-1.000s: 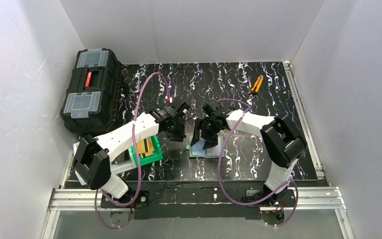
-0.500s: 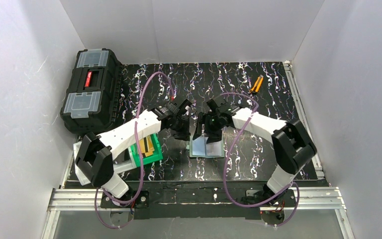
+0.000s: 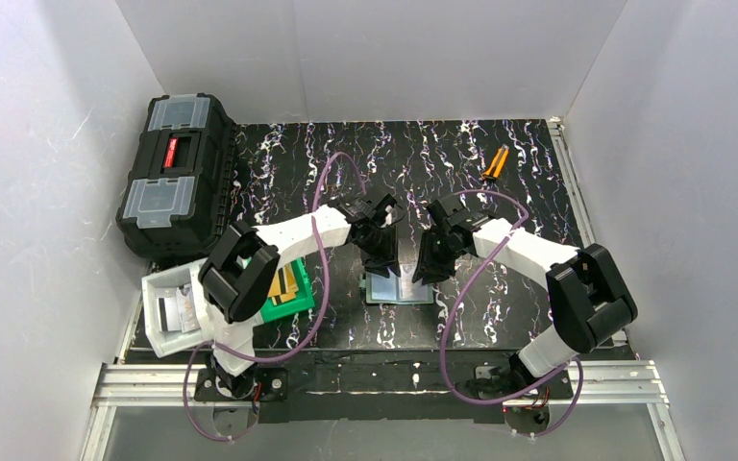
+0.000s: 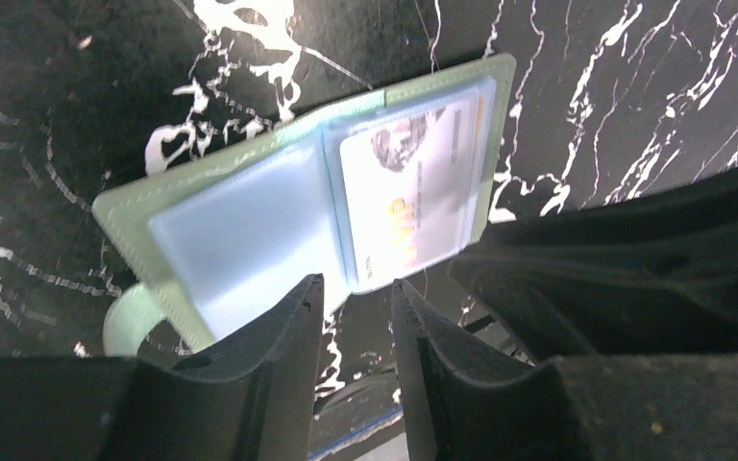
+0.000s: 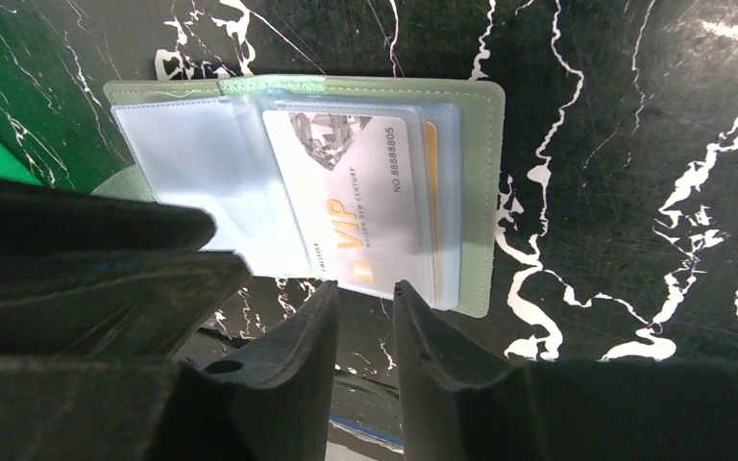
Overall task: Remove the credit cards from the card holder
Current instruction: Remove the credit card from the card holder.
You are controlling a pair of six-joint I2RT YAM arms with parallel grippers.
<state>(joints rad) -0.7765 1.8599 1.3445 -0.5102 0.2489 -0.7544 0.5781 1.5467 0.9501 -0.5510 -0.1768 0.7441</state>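
The card holder [image 3: 399, 288] lies open and flat on the black marbled table, pale green outside [image 4: 125, 230] and glossy blue-grey inside [image 5: 183, 163]. A white-and-gold credit card [image 5: 351, 197] sits in its right pocket [image 4: 413, 192], with an orange card edge [image 5: 430, 182] behind it. My left gripper [image 3: 385, 265] hovers over the holder's far-left edge, jaws a little apart and empty [image 4: 356, 288]. Over the holder's right side, my right gripper [image 3: 430, 271] is narrowly open with nothing between its fingers [image 5: 363, 288]. Gold-tan cards [image 3: 288, 281] lie in a green bin.
The green bin [image 3: 279, 305] stands left of the holder, with a white bin [image 3: 165, 309] beyond it at the table's left edge. A black toolbox [image 3: 175, 173] sits at the back left. An orange tool [image 3: 495, 163] lies at the back right.
My left arm swung right toward the holder, uncovering the white bin, and its jaws parted slightly. My right gripper shifted right over the holder and its jaws narrowed. The holder now lies open.
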